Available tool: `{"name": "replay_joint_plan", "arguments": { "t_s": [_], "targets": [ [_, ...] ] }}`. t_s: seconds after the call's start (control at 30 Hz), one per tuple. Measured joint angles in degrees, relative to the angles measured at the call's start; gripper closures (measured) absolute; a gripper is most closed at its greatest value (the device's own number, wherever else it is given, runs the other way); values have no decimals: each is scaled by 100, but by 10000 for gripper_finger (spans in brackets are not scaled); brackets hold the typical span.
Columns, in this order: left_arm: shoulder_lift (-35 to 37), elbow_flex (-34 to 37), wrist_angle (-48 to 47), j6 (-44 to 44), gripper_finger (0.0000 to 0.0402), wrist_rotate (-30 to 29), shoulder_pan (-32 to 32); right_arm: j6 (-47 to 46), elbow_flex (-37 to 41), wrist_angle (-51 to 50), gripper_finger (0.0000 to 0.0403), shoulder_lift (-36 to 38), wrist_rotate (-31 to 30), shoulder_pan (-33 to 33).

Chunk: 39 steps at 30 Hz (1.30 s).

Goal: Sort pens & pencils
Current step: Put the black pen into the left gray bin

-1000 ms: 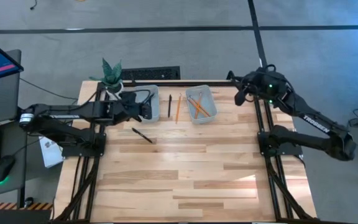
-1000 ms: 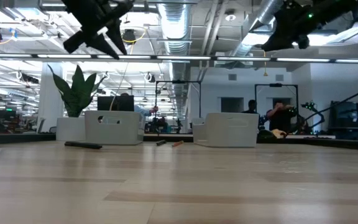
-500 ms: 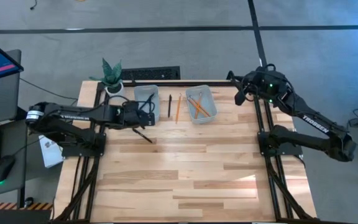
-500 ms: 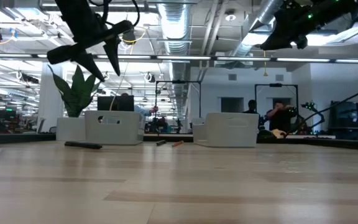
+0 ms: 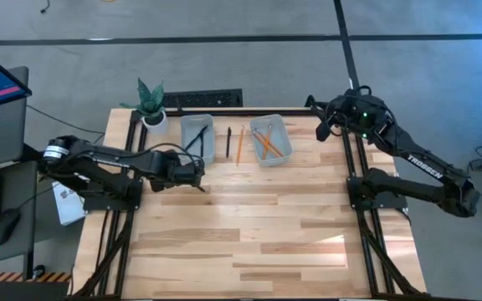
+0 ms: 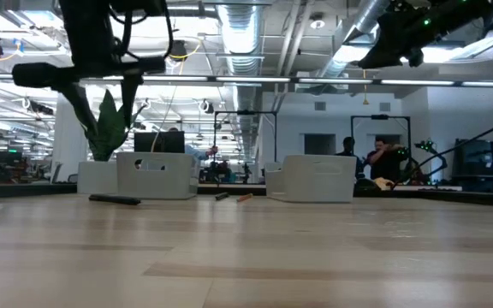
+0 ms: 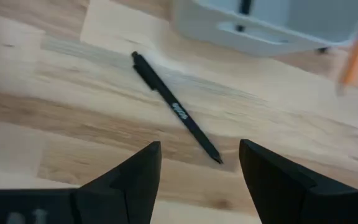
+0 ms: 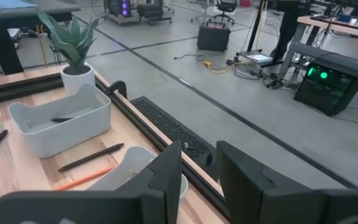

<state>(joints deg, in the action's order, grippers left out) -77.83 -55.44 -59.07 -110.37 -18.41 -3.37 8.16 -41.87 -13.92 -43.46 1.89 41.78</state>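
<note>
Pen [image 7: 176, 112] on table, just ahead of left claw [image 7: 199, 177] | claw: released, empty

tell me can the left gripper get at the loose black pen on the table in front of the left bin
Probably yes. The left gripper hangs open just above the pen, which lies flat on bare wood, apart from the grey bin. Nothing sits between them.

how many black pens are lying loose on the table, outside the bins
2: one pen lies on the wood below the open left gripper, near the left bin; another pen lies between the two bins. The arm may hide more.
</note>
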Motion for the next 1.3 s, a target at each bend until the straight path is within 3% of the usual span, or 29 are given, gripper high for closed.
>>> {"name": "replay_joint_plan", "arguments": {
  "t_s": [0.3, 0.63, 0.77, 1.03, 1.3],
  "targets": [
    [-1054, 2, 318, -451, 193, 474, 109, 81, 0, 32, 281, 0, 1, 0],
    [-1521, 4, 616, -1959, 193, 638, 384, 138, 0, 31, 281, 0, 2, 0],
    [-1512, 4, 628, -1965, 193, 485, 528, 138, 0, 29, 281, 0, 2, 0],
    [-1512, 10, 621, -1611, 193, 820, 750, 144, 0, 30, 281, 0, 4, 0],
    [-1512, 24, 699, -1549, 193, 768, 783, 149, 0, 38, 281, 0, 4, 0]
  ]
}}
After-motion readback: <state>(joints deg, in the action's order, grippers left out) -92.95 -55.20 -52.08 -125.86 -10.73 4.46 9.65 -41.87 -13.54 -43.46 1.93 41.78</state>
